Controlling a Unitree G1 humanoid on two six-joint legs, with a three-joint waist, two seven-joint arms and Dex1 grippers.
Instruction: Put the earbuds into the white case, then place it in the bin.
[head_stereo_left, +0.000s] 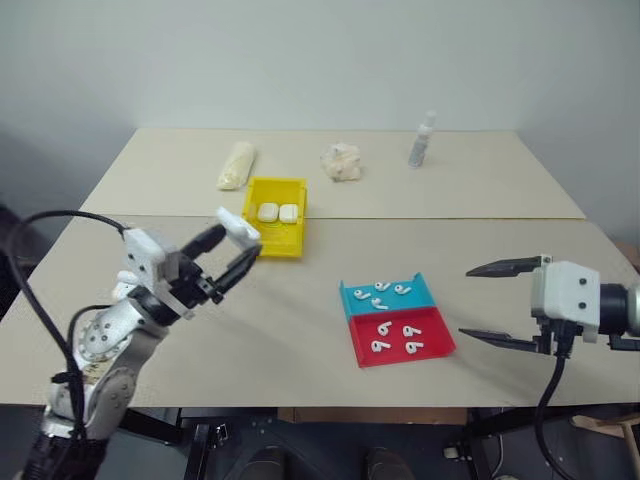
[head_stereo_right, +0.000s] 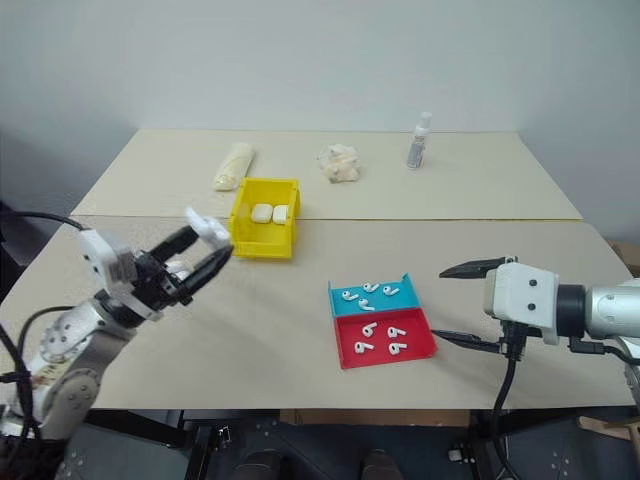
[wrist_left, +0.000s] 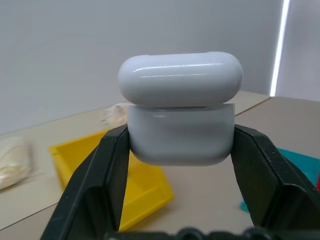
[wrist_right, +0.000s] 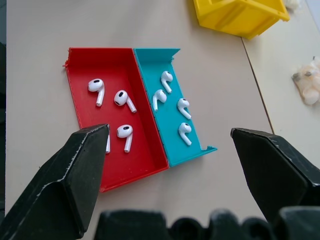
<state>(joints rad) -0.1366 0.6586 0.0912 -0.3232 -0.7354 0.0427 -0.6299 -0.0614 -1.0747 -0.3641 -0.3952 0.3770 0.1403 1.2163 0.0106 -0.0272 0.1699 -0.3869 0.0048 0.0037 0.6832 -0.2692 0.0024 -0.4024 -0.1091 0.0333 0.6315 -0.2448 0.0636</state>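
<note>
My left gripper (head_stereo_left: 236, 246) is shut on the white case (head_stereo_left: 241, 229) and holds it in the air, just left of the yellow bin (head_stereo_left: 301, 216). In the left wrist view the case (wrist_left: 180, 115) sits upright between the black fingers (wrist_left: 107, 170), and a thin seam shows under its lid. Two more white cases (head_stereo_left: 278, 212) lie inside the bin. Several earbuds (wrist_right: 125, 97) lie in a red tray (head_stereo_left: 432, 345) and a blue tray (head_stereo_left: 421, 290) at centre right. My right gripper (head_stereo_left: 467, 302) hangs open to the right of the trays, with nothing between its fingers.
Along the far table stand a clear spray bottle (head_stereo_left: 422, 140), a crumpled whitish lump (head_stereo_left: 341, 161) and a pale rolled cloth (head_stereo_left: 236, 165). A seam between the two tables runs under the bin. Bare tabletop lies between the bin and the trays.
</note>
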